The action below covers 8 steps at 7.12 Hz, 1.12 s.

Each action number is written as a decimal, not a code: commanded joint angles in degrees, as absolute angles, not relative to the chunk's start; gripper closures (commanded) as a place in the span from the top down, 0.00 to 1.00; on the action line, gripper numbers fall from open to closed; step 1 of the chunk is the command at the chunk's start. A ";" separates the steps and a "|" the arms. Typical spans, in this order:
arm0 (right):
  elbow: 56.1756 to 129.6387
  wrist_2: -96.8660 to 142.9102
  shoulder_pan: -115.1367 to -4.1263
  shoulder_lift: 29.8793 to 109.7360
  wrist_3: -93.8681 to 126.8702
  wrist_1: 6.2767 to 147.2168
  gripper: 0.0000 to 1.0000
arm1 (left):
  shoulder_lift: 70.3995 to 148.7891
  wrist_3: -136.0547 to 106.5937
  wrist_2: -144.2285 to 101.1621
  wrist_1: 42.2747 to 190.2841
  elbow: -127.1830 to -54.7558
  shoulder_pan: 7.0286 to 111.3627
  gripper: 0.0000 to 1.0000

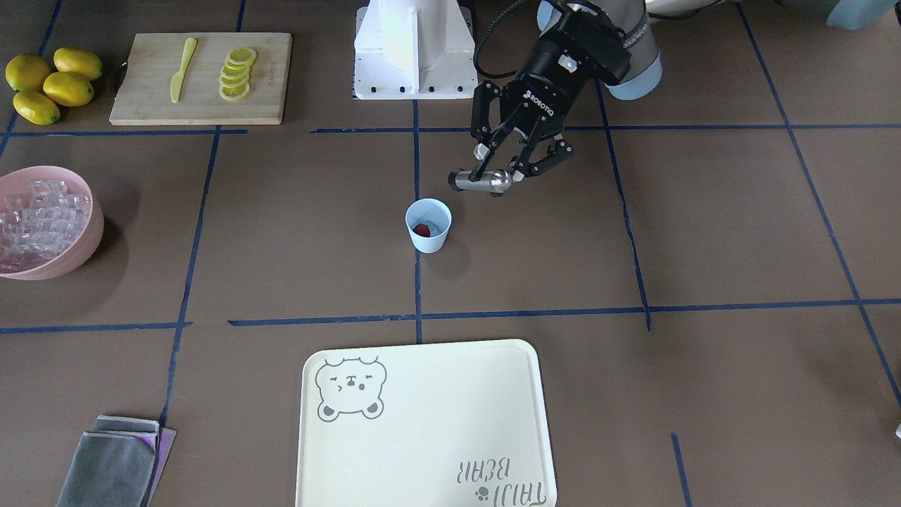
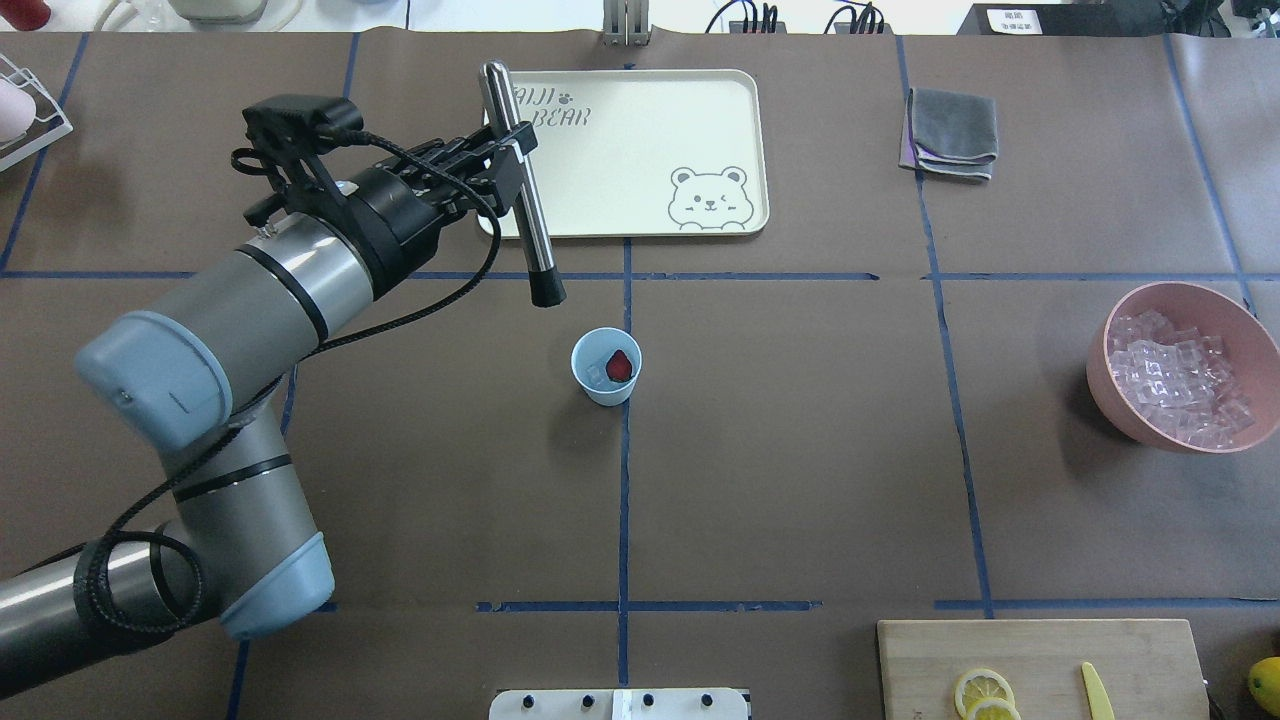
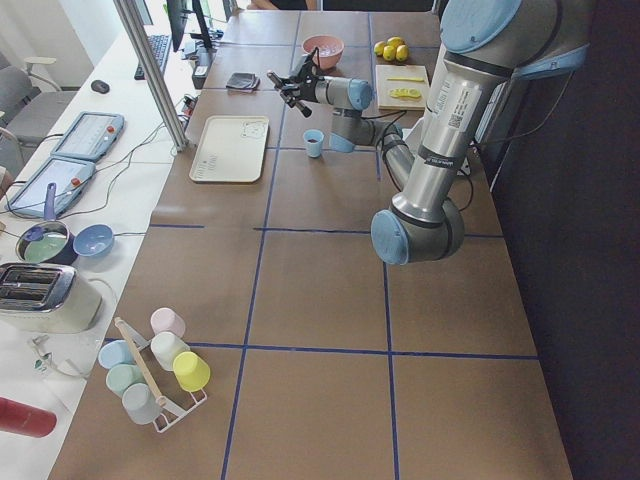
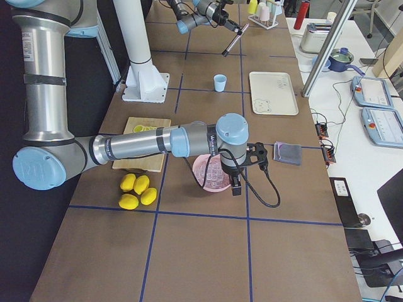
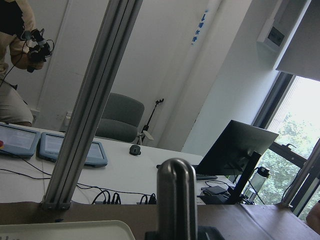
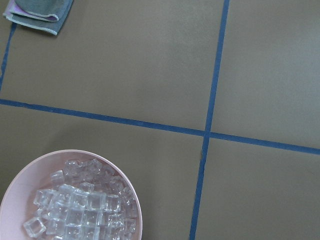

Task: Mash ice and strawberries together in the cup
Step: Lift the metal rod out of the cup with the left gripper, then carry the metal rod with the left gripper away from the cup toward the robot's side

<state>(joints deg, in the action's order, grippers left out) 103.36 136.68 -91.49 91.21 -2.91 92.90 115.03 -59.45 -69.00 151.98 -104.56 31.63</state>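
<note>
Left gripper (image 2: 510, 150): is clamping a steel muddler (image 2: 535, 235), tilted, high above the table.
Cup: is standing mid-table, holding strawberry (image 2: 620, 365) and ice (image 2: 596, 376).
Step under way: cannot tell whether bringing the muddler to the cup or taking it away, so what comes next is open too.
Right gripper (image 4: 235, 187), over the pink bowl (image 2: 1108, 408): cannot tell whether apart or together.

(a) Tray (image 1: 422, 422), front view: "TAIJI BEAR" w/ paw mark, printed upside down at its 5 o'clock corner; bear-face drawing at its 10 o'clock corner; (b) left gripper (image 1: 500, 173): brand "ROBOTIQ", white on black body; (c) wall sign (image 5: 200, 25), left wrist view, 12 o'clock: blue chars., illegible; (d) white label (image 3: 461, 95) on near arm, left ext. view: too small to read.
</note>
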 commanded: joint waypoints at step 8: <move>103.71 136.50 -91.49 90.88 -2.64 92.73 1.00 | 95.40 -68.38 -121.25 127.44 -106.70 54.74 0.00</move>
